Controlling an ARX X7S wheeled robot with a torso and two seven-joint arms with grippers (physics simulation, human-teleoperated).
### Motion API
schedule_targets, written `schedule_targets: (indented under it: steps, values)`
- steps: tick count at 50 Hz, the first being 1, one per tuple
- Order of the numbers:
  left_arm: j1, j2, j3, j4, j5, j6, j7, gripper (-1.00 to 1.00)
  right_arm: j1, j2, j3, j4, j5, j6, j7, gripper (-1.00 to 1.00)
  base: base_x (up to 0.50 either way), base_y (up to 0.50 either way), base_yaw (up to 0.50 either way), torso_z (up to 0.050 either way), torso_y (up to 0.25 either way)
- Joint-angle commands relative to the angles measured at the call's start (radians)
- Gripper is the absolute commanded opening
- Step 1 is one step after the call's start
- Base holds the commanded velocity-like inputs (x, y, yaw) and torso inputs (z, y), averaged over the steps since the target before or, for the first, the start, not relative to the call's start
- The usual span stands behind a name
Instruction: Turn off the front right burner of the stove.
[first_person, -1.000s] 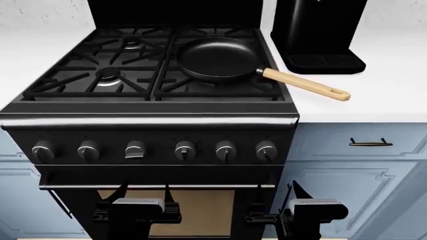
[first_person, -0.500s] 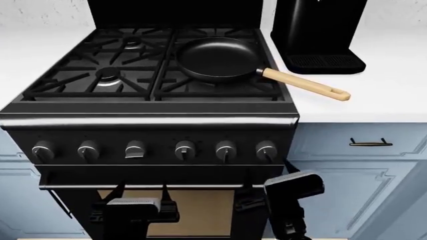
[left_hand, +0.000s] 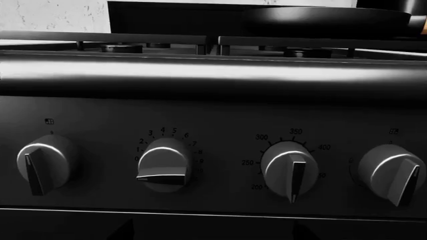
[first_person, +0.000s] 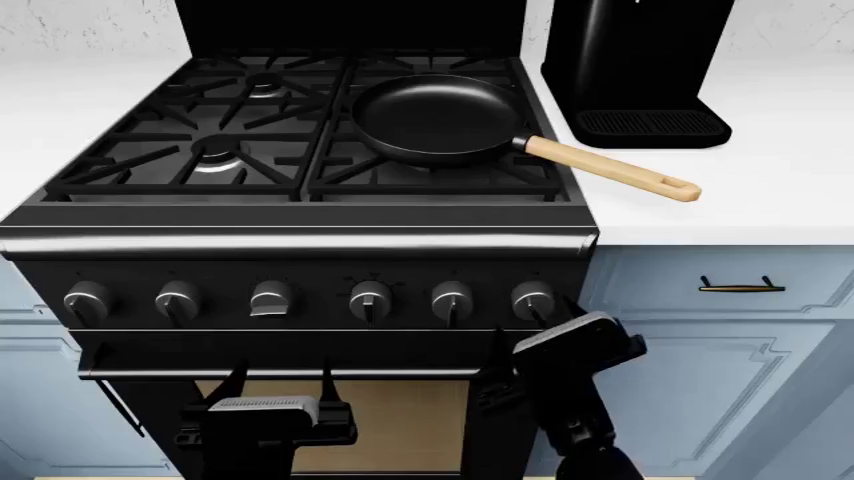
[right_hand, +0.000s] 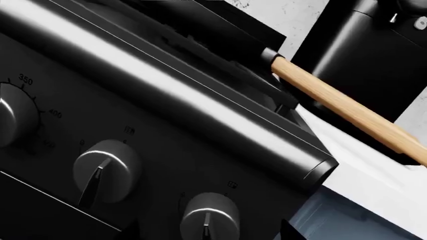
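The front right burner (first_person: 441, 170) sat at the lower right of the stove (first_person: 307, 250) top, mostly covered by a black frying pan (first_person: 438, 118) with a wooden handle. Below it ran 6 knobs (first_person: 370, 297) — the right gripper (first_person: 527, 360) near the rightmost, the left gripper (first_person: 280, 385) low before the oven door (first_person: 400, 420). Whether either gripper's fingers were apart or together could not be told.
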Motion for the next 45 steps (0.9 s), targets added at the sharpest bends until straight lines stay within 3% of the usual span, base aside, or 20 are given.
schedule_targets:
  steps: [1,45]
  values:
    - [0.001,-0.004,0.004,0.000,-0.004,0.003,-0.006,1.00,0.031,0.006,-0.019,0.024,-0.012,0.024,-0.011,1.00,0.00,0.00,0.00,0.000,0.000]
    - [-0.007,-0.016,0.021,-0.016,-0.016,0.005,-0.027,1.00,0.148,-0.029,-0.043,0.242,0.000,0.018,-0.022,1.00,0.00,0.00,0.00,0.000,0.000]
